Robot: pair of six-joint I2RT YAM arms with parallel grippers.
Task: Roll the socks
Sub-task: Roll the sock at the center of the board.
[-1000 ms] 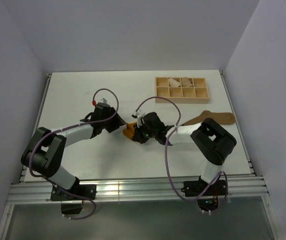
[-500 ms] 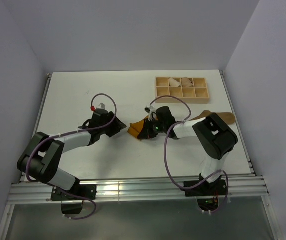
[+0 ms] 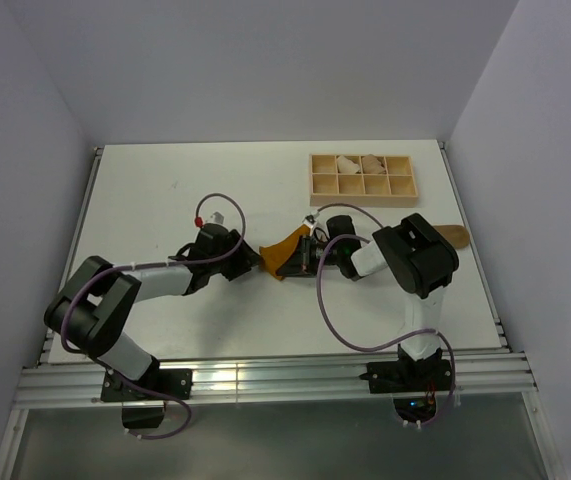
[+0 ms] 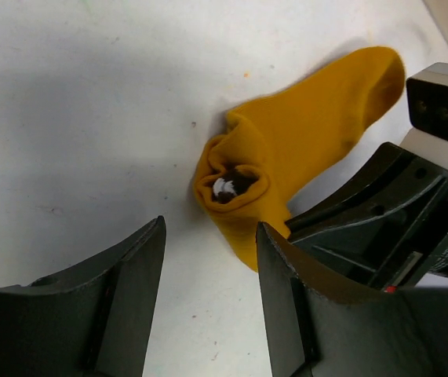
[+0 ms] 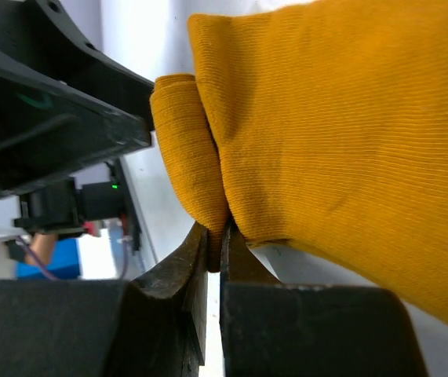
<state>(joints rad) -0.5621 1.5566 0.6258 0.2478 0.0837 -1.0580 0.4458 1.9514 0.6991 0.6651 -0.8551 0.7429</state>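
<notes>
The mustard-orange sock (image 3: 283,254) lies mid-table between the two grippers. In the left wrist view it (image 4: 310,141) is partly rolled, and small white and dark bits show inside the rolled end (image 4: 230,185). My right gripper (image 5: 218,242) is shut on a fold at the sock's (image 5: 325,118) edge; it (image 3: 307,258) sits just right of the sock. My left gripper (image 4: 210,229) stands open just short of the rolled end, nothing between its fingers (image 4: 282,283); it (image 3: 249,263) is just left of the sock. The tan-brown sock (image 3: 453,236) lies flat to the right, mostly hidden behind the right arm.
A wooden compartment tray (image 3: 363,187) stands at the back right with pale rolled bundles in two back cells. The right arm's black wrist (image 4: 380,212) and its camera (image 4: 439,98) crowd close on the sock's right side. A purple cable (image 3: 330,310) loops over the table.
The right gripper has pulled the mustard sock to the right and slightly back, and its arm has folded tighter. The left gripper followed to the right, staying open.
</notes>
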